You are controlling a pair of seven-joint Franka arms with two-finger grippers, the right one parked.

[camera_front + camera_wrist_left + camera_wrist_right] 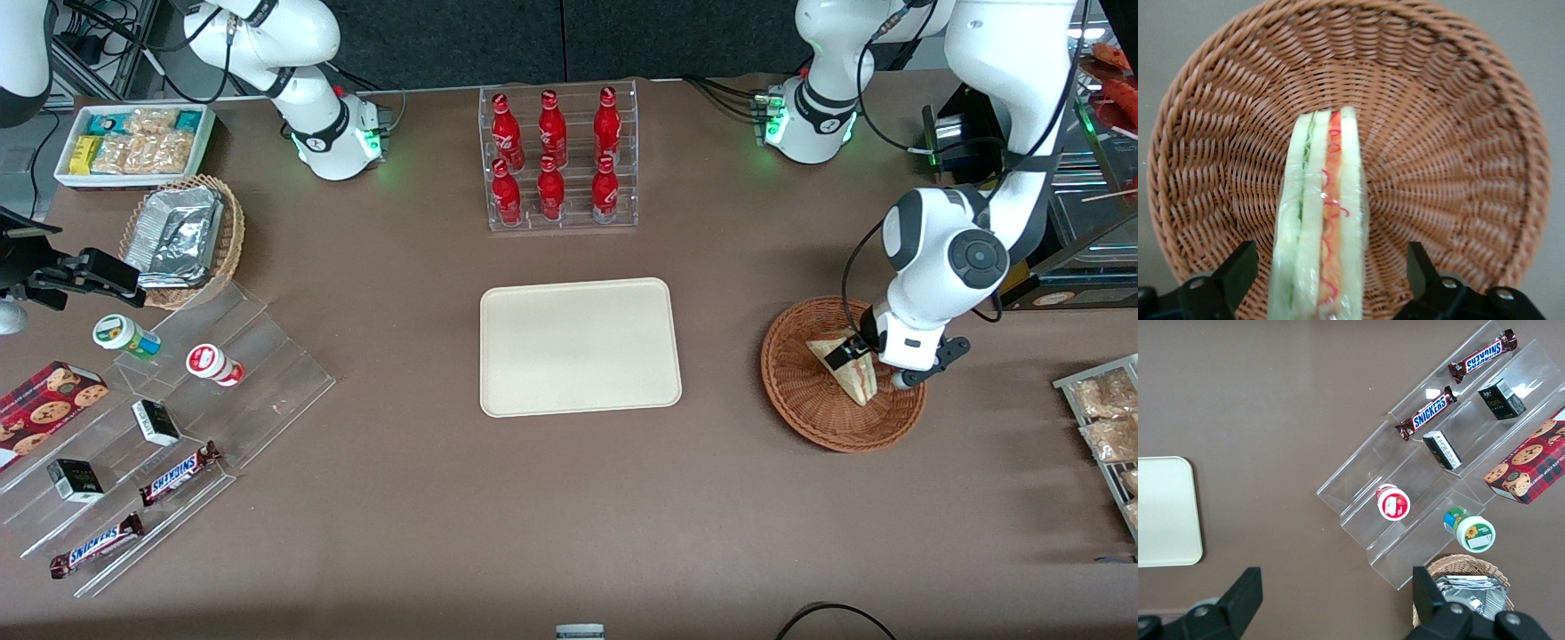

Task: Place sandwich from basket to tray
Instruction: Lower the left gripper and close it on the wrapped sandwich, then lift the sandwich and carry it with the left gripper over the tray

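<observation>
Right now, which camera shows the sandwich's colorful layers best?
The left wrist view: the sandwich stands on edge in the basket, between the open gripper fingers. The front view shows only a pale wedge; the right wrist view misses it.

The gripper [855, 356] is positioned above the basket [800, 391], with the sandwich [1321, 220] stood on edge between its spread fingers [1238, 270]. The tray [580, 347] is set well apart, toward the parked arm's end.
</observation>
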